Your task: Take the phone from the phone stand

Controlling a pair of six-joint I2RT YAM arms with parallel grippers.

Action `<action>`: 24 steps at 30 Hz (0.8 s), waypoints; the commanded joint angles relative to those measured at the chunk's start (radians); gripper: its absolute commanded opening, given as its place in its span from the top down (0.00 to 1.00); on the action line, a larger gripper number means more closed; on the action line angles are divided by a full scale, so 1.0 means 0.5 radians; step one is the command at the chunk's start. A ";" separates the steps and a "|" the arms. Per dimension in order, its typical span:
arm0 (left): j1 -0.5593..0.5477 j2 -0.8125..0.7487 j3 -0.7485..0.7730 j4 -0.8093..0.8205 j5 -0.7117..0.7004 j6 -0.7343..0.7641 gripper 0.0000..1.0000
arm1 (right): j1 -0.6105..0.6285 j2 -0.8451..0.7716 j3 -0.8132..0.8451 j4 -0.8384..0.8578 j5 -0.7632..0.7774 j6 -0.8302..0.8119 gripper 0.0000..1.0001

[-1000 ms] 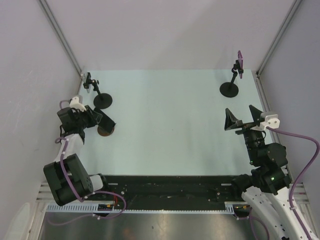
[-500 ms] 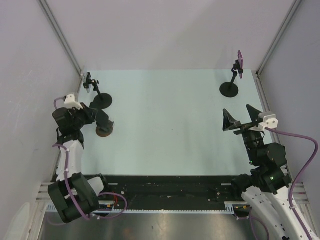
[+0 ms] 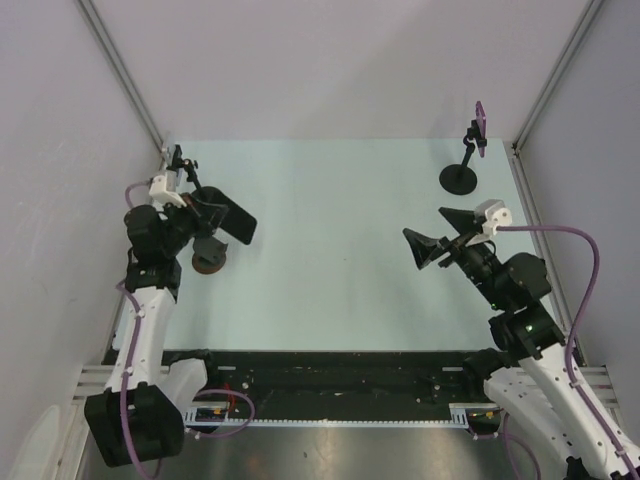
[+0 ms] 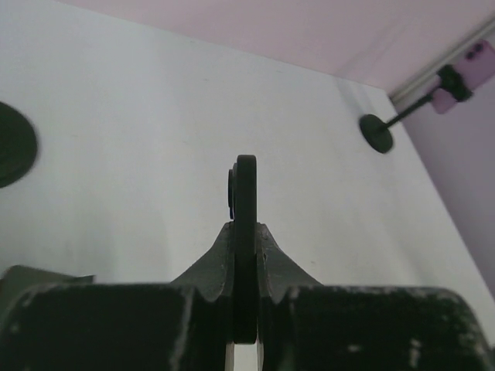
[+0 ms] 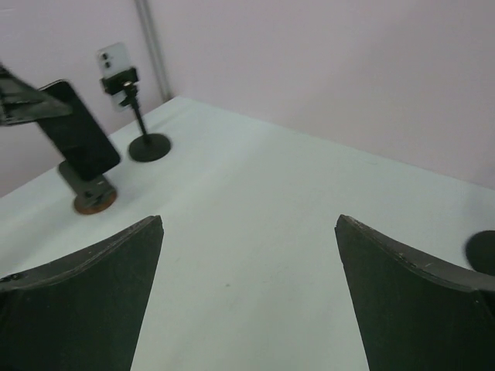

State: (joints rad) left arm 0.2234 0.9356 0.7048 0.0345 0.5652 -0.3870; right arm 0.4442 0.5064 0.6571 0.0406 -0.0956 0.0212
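My left gripper point(image 3: 207, 214) is shut on a black phone point(image 3: 230, 219), and holds it tilted just above a small phone stand point(image 3: 208, 259) with a round brown base. In the left wrist view the phone point(image 4: 246, 184) shows edge-on, clamped between the jaws of the left gripper point(image 4: 246, 229). In the right wrist view the phone point(image 5: 77, 127) hangs over the stand point(image 5: 90, 191), its lower end close to the cradle. My right gripper point(image 3: 424, 229) hovers open over the right half of the table, and in its own view the right gripper point(image 5: 249, 224) has nothing between its fingers.
A tall black stand point(image 3: 205, 200) holding a white phone point(image 3: 168, 160) is at the back left, close behind the left gripper. Another tall stand point(image 3: 459, 178) with a purple phone point(image 3: 479, 120) stands at the back right. Walls enclose the table on three sides.
The left gripper closed on the black phone and lifted it up and away from the small stand. The right arm swung left toward the table's middle, still open.
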 commanded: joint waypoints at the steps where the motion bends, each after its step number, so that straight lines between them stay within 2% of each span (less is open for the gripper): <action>1: -0.259 -0.027 0.143 0.063 0.075 -0.321 1.00 | 0.017 0.174 0.134 -0.005 -0.496 0.209 0.00; 4: -0.434 0.028 0.180 0.063 0.094 -0.450 1.00 | 0.017 0.337 0.171 0.001 -0.689 0.332 0.00; 5: -0.589 0.049 0.186 0.063 0.091 -0.496 1.00 | 0.014 0.392 0.177 0.011 -0.762 0.381 0.00; 8: -0.795 0.107 0.223 0.063 0.063 -0.554 1.00 | 0.017 0.496 0.192 0.011 -0.729 0.488 0.00; 12: -1.011 0.184 0.296 0.066 0.017 -0.619 1.00 | 0.084 0.683 0.272 -0.148 -0.680 0.534 0.00; 14: -1.140 0.230 0.324 0.069 -0.001 -0.637 1.00 | 0.173 0.760 0.306 -0.204 -0.604 0.504 0.00; 18: -1.354 0.353 0.397 0.075 -0.032 -0.674 1.00 | 0.516 0.938 0.367 -0.311 -0.313 0.381 0.00; 24: -1.536 0.430 0.431 0.075 -0.093 -0.683 1.00 | 0.768 1.018 0.410 -0.281 0.043 0.292 0.00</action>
State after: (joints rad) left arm -0.5022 1.1488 0.8627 0.0170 0.5411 -0.6861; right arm 0.7738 1.0119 0.8028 -0.1097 -0.2245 0.2150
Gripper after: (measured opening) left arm 0.105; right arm 0.995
